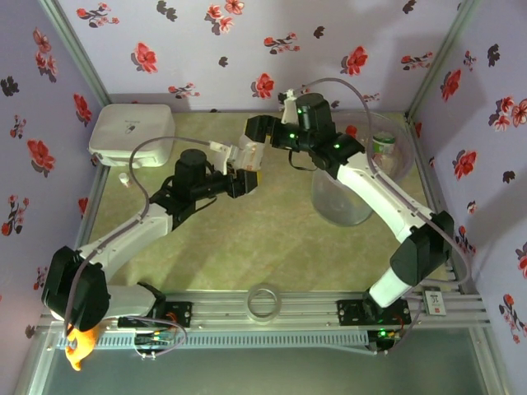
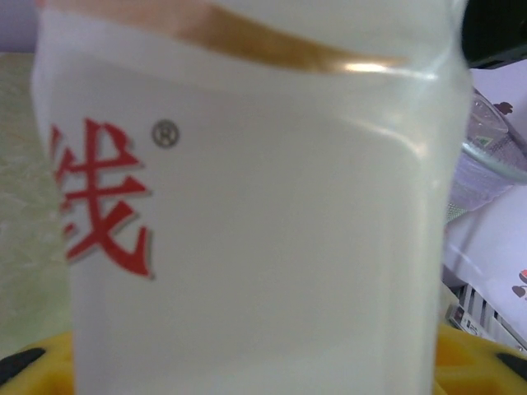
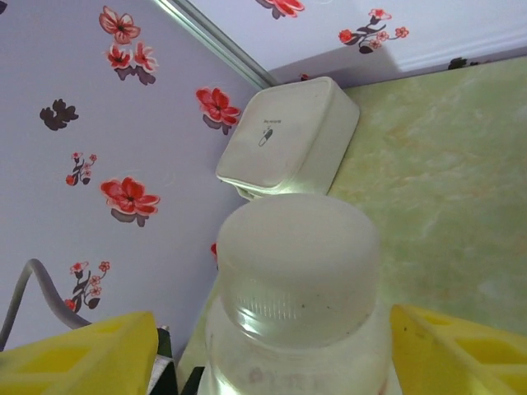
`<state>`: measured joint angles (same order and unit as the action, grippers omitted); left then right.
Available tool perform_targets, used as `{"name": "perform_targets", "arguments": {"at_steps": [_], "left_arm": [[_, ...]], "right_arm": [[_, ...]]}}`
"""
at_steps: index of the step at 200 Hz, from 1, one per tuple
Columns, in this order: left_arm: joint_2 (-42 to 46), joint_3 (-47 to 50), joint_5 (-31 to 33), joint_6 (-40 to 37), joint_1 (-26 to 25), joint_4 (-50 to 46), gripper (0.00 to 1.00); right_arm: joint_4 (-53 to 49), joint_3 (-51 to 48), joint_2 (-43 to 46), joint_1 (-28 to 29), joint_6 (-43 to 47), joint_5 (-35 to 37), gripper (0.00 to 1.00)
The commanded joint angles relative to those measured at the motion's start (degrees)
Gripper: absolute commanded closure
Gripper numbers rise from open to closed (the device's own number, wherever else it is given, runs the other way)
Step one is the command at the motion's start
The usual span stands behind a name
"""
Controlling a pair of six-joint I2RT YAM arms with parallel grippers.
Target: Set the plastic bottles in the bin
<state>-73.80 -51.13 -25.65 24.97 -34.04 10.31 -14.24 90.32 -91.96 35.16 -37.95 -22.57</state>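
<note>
- The left jaws are gripping a white-capped bottle by its body, holding it up off the counter, probably to offer it across.
- The right jaws are standing wide on either side of that bottle, touching nothing, seemingly placed to take it.
- The bin is sitting to the right, under the right arm, with a green-capped bottle apparently inside.

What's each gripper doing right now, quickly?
Left gripper: closed on the white-capped bottle.
Right gripper: open, standing clear on both sides of that bottle's cap.
</note>
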Motion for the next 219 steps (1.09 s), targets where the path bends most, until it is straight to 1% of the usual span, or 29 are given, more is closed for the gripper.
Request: {"name": "perform_targets", "arguments": {"at_steps": [1,30,61,70,82,88,95,104,124,131,134,155,174,195,219], "left_arm": [[-0.4,-3.4,-1.5,-0.1,-0.8,3.1,0.77],[-0.3,-4.0,-1.5,-0.3,-1.0,2.9,0.77],[-0.2,-4.9,-1.6,-0.6,-0.9,2.2,0.77],[-0.1,-5.1,-1.5,-0.6,-0.9,2.2,0.75],[0.3,-5.1,-1.6,-0.5,-0.9,2.3,0.71],[0.6,-5.0,-1.5,-0.5,-1.0,2.5,0.67],[0.8,-4.9,-1.6,-0.6,-1.0,2.8,0.62],[1.2,-4.4,-1.6,-0.5,-1.0,3.7,0.52],[2.6,-3.0,-1.5,-0.1,-0.9,6.6,0.13],[3.2,-2.6,-1.3,0.1,-1.0,7.4,0.03],[3.6,-2.5,-1.3,0.2,-0.9,7.6,0.01],[5.9,-2.2,-1.4,0.4,-1.0,7.9,0.00],[7.4,-2.3,-1.5,0.4,-1.0,6.5,0.00],[7.1,-2.4,-2.1,1.4,-1.4,7.3,0.00],[3.7,-4.5,-2.3,1.8,-2.3,7.6,0.03]], "right_arm": [[1.8,1.4,-1.1,0.4,-1.6,-1.5,0.27],[-0.2,2.2,-2.1,0.3,-0.6,-1.1,0.30],[-2.3,3.4,-3.1,0.3,0.6,-1.2,0.38],[-2.9,3.8,-2.8,0.3,1.2,-0.6,0.42],[-4.0,4.9,-2.5,0.1,2.4,0.5,0.50],[-4.6,5.7,-2.4,0.0,3.0,0.8,0.52],[-5.4,6.5,-2.2,-0.1,3.6,1.2,0.53],[-6.1,7.5,-2.0,-0.3,4.4,1.5,0.53],[-7.0,9.6,-1.8,-0.8,5.5,2.0,0.54],[-7.4,10.5,-1.7,-1.1,6.0,2.1,0.55],[-7.8,10.9,-1.7,-1.2,6.2,2.2,0.55],[-10.3,14.5,-0.8,-3.0,8.5,3.5,0.55],[-11.9,16.5,2.0,-5.8,10.7,6.2,0.55],[-14.5,17.8,6.2,-11.1,12.5,7.9,0.55],[-20.1,18.9,11.5,-17.7,15.5,11.6,0.55]]}}
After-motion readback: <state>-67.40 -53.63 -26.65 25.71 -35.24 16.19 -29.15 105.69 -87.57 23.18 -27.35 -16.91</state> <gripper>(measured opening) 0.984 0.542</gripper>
